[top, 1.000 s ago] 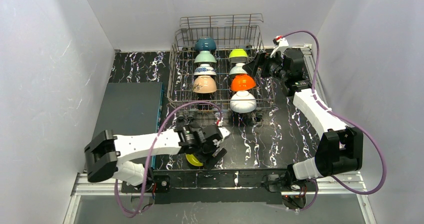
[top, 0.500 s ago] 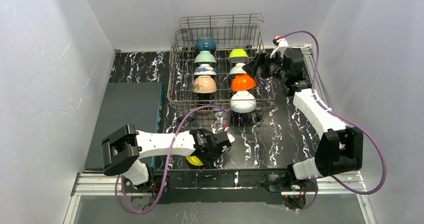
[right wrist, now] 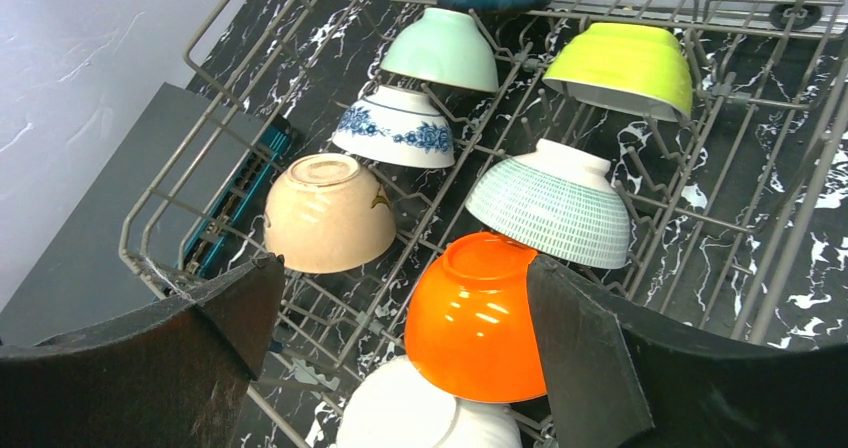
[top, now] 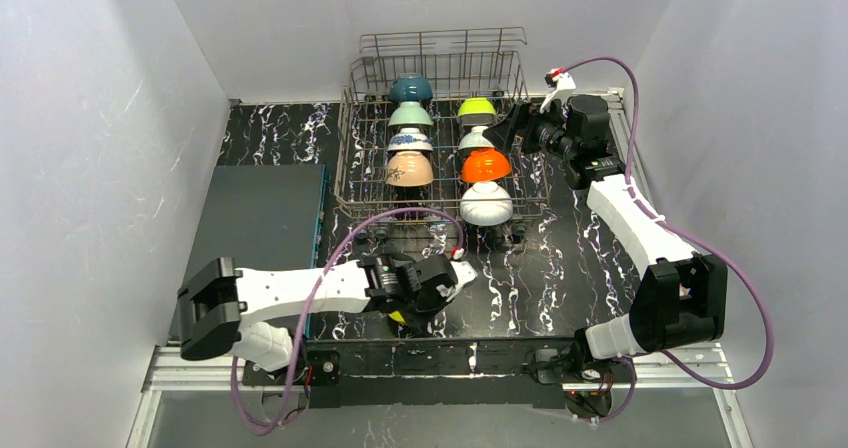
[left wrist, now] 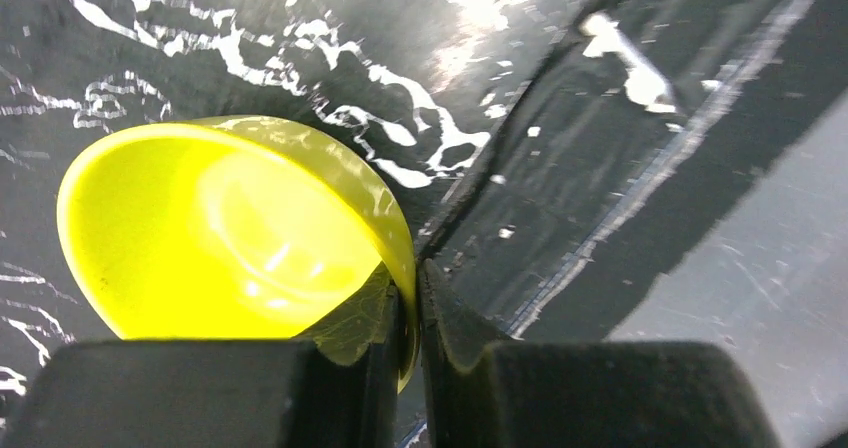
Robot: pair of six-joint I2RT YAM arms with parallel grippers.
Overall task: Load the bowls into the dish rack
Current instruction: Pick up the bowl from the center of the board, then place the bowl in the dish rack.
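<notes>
Dish rack (top: 441, 40) holds 8 bowls (top: 485, 166); left pincer (left wrist: 410, 313) pinches yellow bowl (left wrist: 220, 228), right pincer (right wrist: 400, 268) spread.

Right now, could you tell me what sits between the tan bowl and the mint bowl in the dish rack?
The blue-patterned white bowl sits between the tan bowl and the mint bowl; the right wrist view shows it clearly.
</notes>
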